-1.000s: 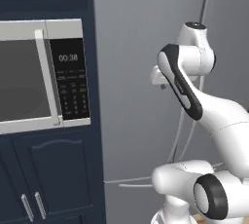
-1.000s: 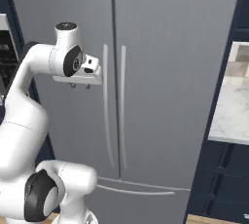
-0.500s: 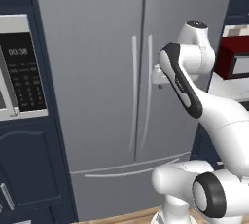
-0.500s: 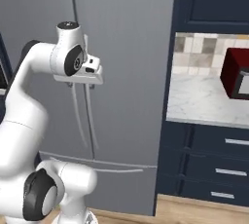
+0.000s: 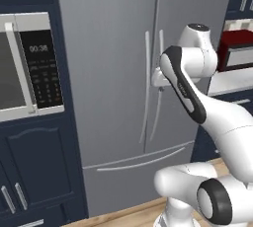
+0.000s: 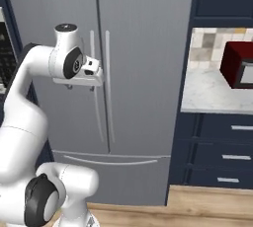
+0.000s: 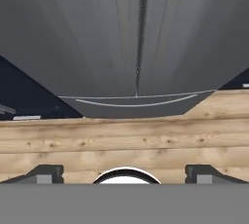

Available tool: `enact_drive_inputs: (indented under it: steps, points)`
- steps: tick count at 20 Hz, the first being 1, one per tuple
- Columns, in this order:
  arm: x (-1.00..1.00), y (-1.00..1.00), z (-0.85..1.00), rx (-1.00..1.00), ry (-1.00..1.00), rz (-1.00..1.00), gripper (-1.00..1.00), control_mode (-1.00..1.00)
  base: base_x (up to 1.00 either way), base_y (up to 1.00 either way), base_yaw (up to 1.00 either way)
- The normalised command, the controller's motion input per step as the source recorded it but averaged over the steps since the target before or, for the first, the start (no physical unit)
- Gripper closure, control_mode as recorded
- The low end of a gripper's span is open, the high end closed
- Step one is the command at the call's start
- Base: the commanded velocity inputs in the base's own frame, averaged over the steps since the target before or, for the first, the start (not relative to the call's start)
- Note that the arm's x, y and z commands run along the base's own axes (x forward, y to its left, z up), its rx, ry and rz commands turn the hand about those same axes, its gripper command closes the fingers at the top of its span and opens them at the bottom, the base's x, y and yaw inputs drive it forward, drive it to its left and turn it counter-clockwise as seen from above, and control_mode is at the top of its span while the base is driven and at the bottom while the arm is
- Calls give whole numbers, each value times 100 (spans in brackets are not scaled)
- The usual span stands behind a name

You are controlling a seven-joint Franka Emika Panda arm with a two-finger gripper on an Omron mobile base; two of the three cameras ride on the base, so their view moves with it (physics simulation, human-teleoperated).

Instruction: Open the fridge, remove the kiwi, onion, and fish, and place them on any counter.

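Observation:
The grey double-door fridge (image 5: pixel 108 73) (image 6: pixel 143 63) (image 7: pixel 97 38) stands shut in front of me, its two long curved handles (image 5: pixel 147 88) (image 6: pixel 107 88) side by side at the middle seam. My gripper (image 5: pixel 157 79) (image 6: pixel 80 87) (image 7: pixel 125 174) hangs just in front of the handles at upper-door height, pointing down, open and holding nothing. In the hand view its fingertips (image 7: pixel 46 173) stand wide apart. The kiwi, onion and fish are hidden behind the shut doors. The white marble counter (image 6: pixel 212 95) (image 5: pixel 230 84) lies to the fridge's right.
A silver microwave (image 5: pixel 24 68) sits in navy cabinetry left of the fridge. A dark-red appliance (image 6: pixel 239 63) (image 5: pixel 237 48) stands on the counter, over navy drawers (image 6: pixel 222 147). Wooden floor (image 7: pixel 121 140) runs along the fridge's foot.
The whole picture has shifted, so the base has moved: the view swung from the microwave across to the fridge, then back a little. The arm keeps the same pose.

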Motion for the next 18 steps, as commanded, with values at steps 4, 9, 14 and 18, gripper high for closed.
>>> enact_drive_inputs:
  steps: [4,9,14,18]
  points:
    - [0,0,0,0,0,0,-100,100,0,7,-6]
    - [-27,-41,-18,1,-1,0,-100,-100,-4,-6,0]
    - [3,-53,-23,1,-7,13,-100,-100,0,0,0]
    - [36,-34,-11,12,-6,5,-100,-100,0,0,0]
